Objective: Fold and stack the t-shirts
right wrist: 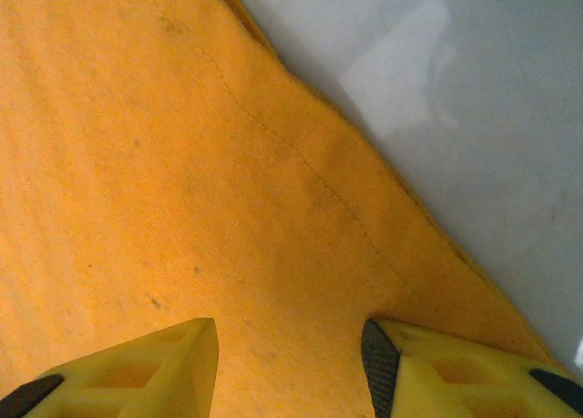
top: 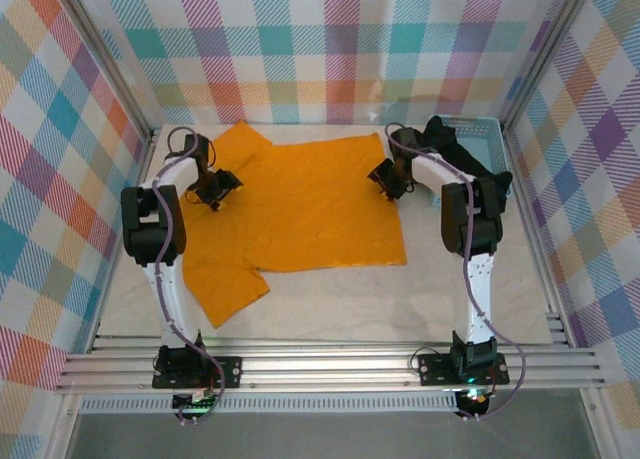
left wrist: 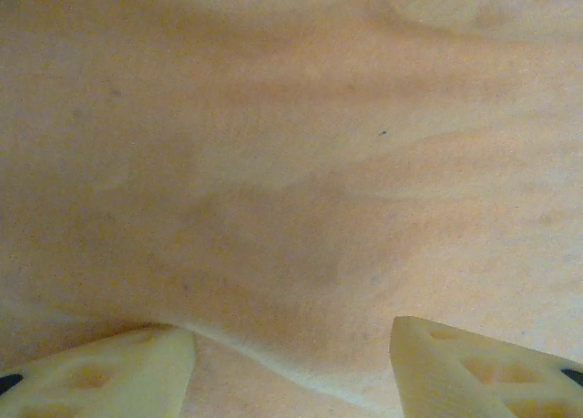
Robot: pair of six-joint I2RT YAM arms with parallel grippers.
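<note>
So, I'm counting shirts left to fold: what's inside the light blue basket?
Black fabric lies heaped inside, spilling over the basket rim. How many shirts that is, and anything beneath, is covered.

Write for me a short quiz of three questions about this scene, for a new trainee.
1. True or false: the orange t-shirt lies spread open on the table.
2. Where are the black t-shirts? A) at the light blue basket in the far right corner; B) under the orange t-shirt; C) at the table's near edge.
3. Fill in: the stitched hem lies just below the ____ hand, whose jaws stand apart.
Key: 1 true; 2 A; 3 the right hand.
</note>
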